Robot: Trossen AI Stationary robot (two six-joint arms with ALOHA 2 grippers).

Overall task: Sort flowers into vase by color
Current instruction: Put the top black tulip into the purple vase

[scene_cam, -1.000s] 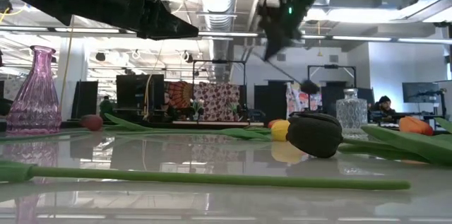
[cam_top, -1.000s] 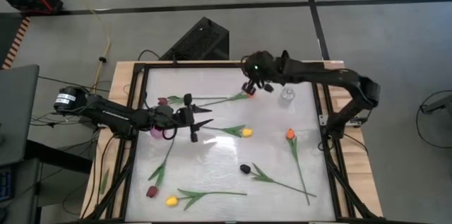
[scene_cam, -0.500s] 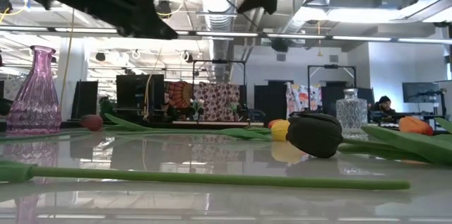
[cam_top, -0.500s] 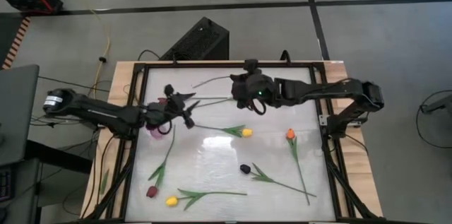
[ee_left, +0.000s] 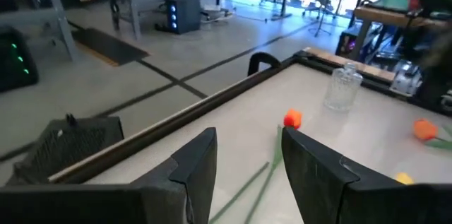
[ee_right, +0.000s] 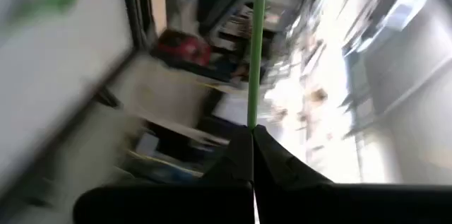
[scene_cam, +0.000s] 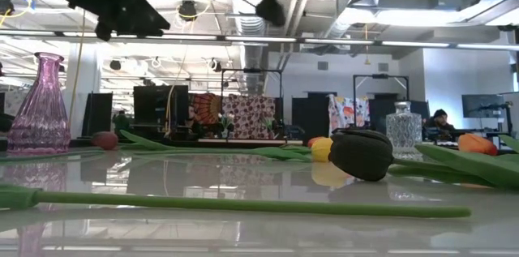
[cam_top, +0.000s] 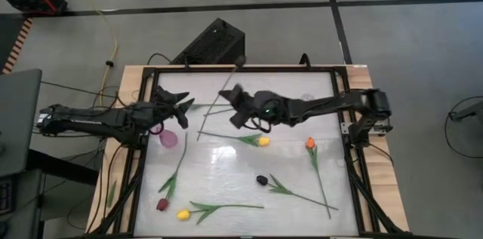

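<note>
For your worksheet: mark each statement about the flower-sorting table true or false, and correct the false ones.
1. The right gripper clamps a green flower stem in its jaws. True.
2. The left gripper grips a flower. False: its jaws are open and empty.
3. The pink vase already holds flowers. False: no stems show in it.
4. A yellow tulip lies on the table with its head near a maroon tulip. True.

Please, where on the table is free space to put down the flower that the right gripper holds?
The right gripper holds a stem. Free patches: the middle, between the yellow tulip and the dark tulip; and the far right part around the clear vase. It is crowded near the pink vase under the left gripper.
</note>
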